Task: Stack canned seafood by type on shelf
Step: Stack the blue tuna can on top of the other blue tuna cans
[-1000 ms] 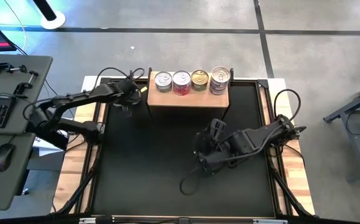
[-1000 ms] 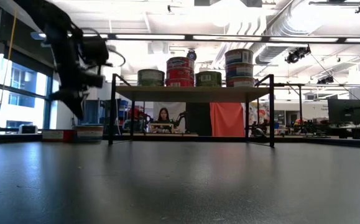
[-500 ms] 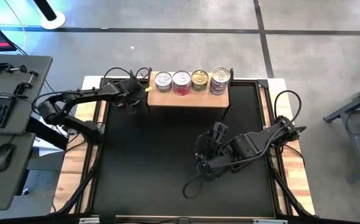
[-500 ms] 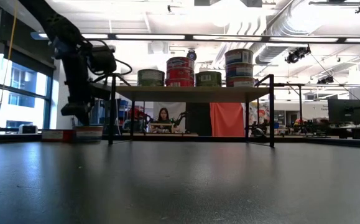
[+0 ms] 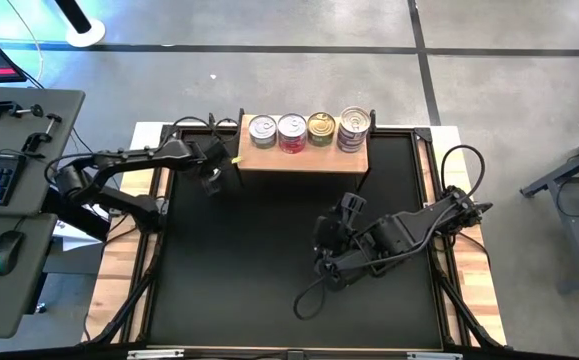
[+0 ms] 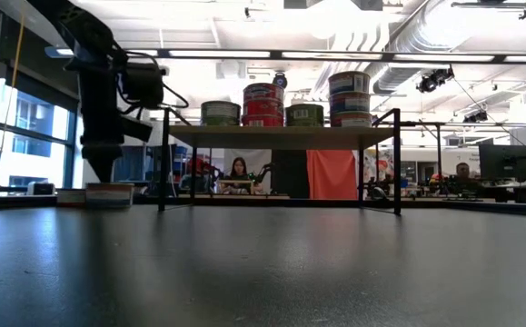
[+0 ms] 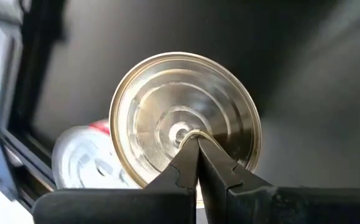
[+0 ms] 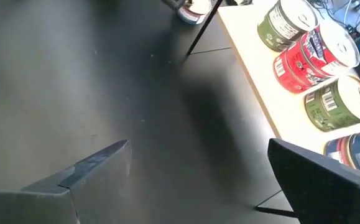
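The wooden shelf (image 5: 304, 158) stands at the mat's far edge on thin black legs (image 6: 163, 159). It carries four groups of tins: green (image 6: 220, 113), stacked red (image 6: 263, 104), green (image 6: 304, 114) and stacked blue (image 6: 350, 97). Two more tins sit flat on the mat left of the shelf: one with a gold-rimmed silver lid (image 7: 167, 106) and a red-labelled one (image 7: 83, 158) beside it. My left gripper (image 5: 213, 180) is shut and points straight down over the gold-rimmed tin (image 6: 110, 193). My right gripper (image 5: 334, 255) is open above the bare mat at mid-right. My left gripper comes from above, pointing down. Its shut fingertips (image 7: 195, 140) stand at the centre of the gold-rimmed tin's lid (image 7: 178, 132). Whether they touch the lid or hover just above it, I cannot tell. The tin sits flat on the mat.
A large black mat (image 5: 259, 270) covers the table inside a black frame. The shelf's left legs stand close to the two loose tins. A cable loop (image 5: 309, 295) hangs from my right arm above the mat. A desk with keyboard and mouse stands off the table's left.
My left gripper has moved toward the table's near edge and come down, turning from a tilt to straight down over the loose tins. In the low view the two tins now show somewhat farther toward the table's left.
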